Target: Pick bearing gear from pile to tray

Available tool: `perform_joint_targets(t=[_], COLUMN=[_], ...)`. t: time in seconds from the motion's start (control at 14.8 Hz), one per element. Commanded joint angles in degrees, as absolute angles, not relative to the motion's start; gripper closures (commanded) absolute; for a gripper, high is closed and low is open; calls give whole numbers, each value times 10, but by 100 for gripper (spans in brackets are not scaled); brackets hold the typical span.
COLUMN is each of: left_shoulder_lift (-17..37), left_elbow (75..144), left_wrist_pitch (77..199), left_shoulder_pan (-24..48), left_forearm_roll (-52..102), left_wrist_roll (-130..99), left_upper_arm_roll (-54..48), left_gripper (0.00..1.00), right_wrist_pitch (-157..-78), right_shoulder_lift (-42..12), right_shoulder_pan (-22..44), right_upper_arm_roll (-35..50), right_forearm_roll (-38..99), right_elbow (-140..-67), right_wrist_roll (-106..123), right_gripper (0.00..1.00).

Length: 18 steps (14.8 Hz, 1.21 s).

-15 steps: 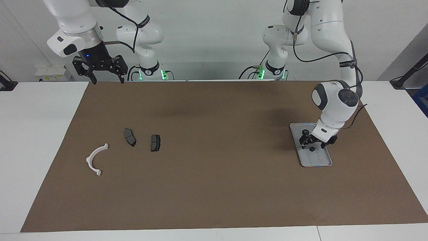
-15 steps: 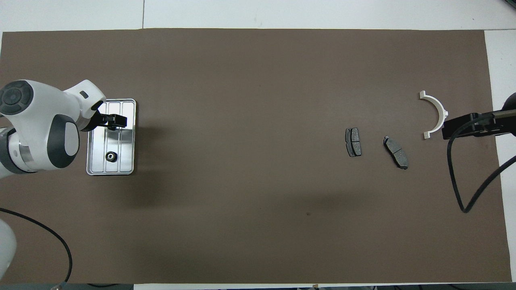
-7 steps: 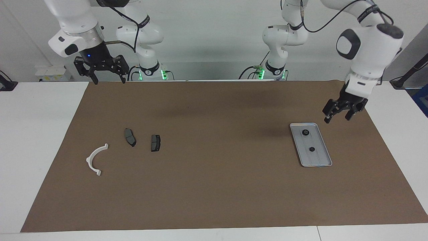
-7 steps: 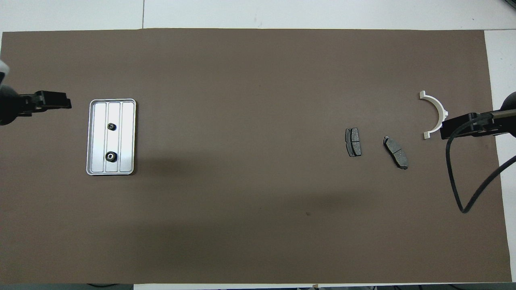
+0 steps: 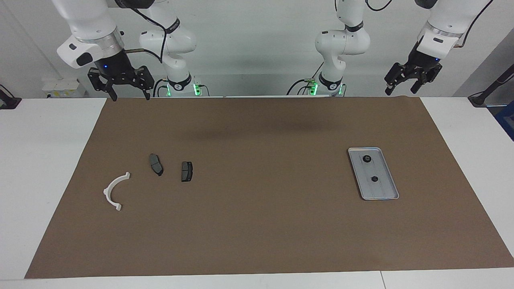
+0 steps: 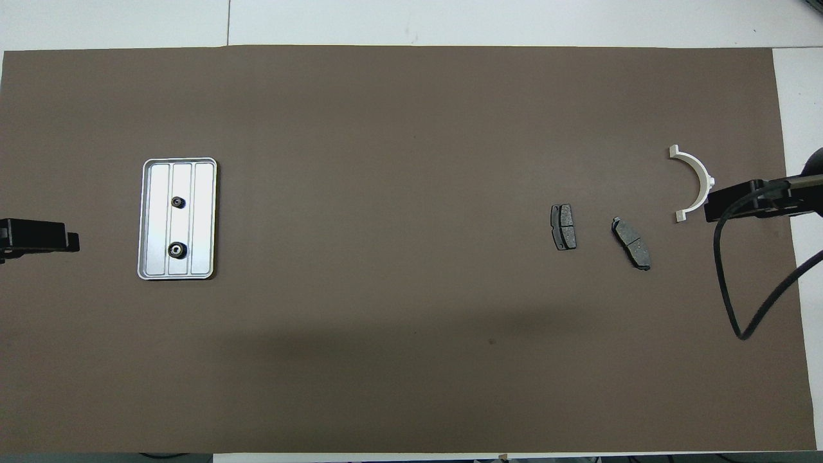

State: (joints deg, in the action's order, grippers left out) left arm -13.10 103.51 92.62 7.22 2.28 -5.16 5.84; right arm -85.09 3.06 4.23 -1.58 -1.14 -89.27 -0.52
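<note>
Two small black bearing gears sitting in the tray, one nearer the robots than the other, both lying flat on the ridged floor and apart from each other. Tray resting on the brown mat toward the left arm's end of the table. Pile area toward the right arm's end showing only a white half-ring bracket and two dark brake pads, spaced apart; no round black pieces visible among them. Judging the transfer as done or nearly so, nothing obviously gear-like left to fetch. Left gripper hanging high over the mat's tray end, fingers spread, carrying nothing. Right gripper waiting raised over the mat's other end, fingers spread wide, empty too.
</note>
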Motion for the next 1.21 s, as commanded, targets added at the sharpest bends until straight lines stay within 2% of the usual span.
perform_joint_targets(t=[0.0, 0.13, 0.54, 1.15], left_shoulder_lift=[-84, -71, -55, -48], left_elbow=[999, 981, 986, 995], left_wrist_pitch=[899, 882, 875, 949], left_shoulder_pan=[81, 82, 83, 83], left_forearm_roll=[20, 19, 12, -15], left_wrist_roll=[-52, -52, -51, -5], left_upper_arm_roll=[53, 51, 50, 50], left_gripper=[0, 0, 0, 0], right_wrist_pitch=[-857, -857, -858, -855], right_shoulder_lift=[38, 39, 39, 42], right_shoulder_pan=[37, 39, 41, 42], right_upper_arm_roll=[-17, -16, -14, -14], right_forearm_roll=[4, 4, 4, 4], right_elbow=[-896, -897, -896, -897], right_wrist_roll=[4, 4, 4, 6], right_gripper=[0, 0, 0, 0])
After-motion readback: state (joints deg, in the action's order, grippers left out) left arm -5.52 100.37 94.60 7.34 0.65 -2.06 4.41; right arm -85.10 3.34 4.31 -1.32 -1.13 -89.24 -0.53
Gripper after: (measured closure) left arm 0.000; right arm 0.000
